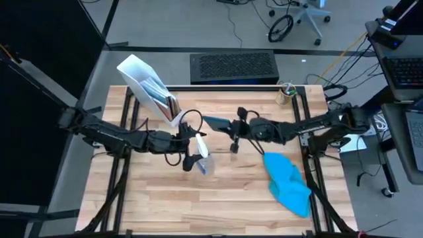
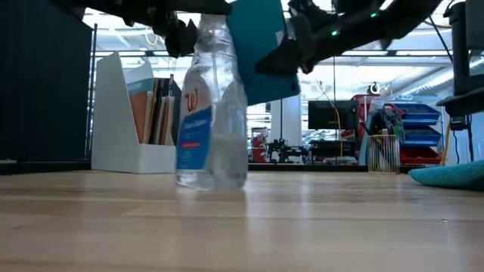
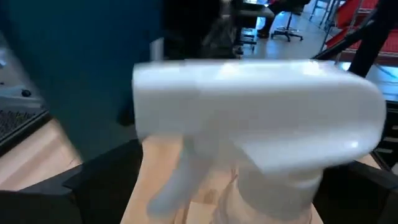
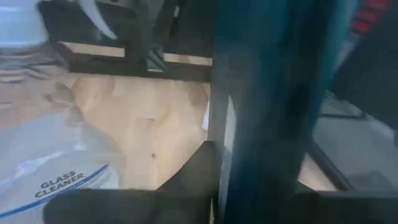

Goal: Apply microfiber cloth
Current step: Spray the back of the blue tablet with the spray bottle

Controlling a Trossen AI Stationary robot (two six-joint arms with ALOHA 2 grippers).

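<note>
At the spray bottle (image 1: 201,160), left pincer (image 1: 193,158) — right pincer (image 1: 232,125) clamps the tablet (image 1: 215,121) — microfiber cloth (image 1: 289,183) lies apart.

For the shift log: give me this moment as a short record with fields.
cloth: blue, crumpled flat on the table, right front area, untouched
tablet: teal-faced, held off the table in the right tool
bottle: clear spray bottle, upright on the table, label reads glass cleaner
left tool: at the bottle's white spray head; grip cannot be told
file holder: white, with books, left rear of table
task state: cloth not yet picked up
</note>
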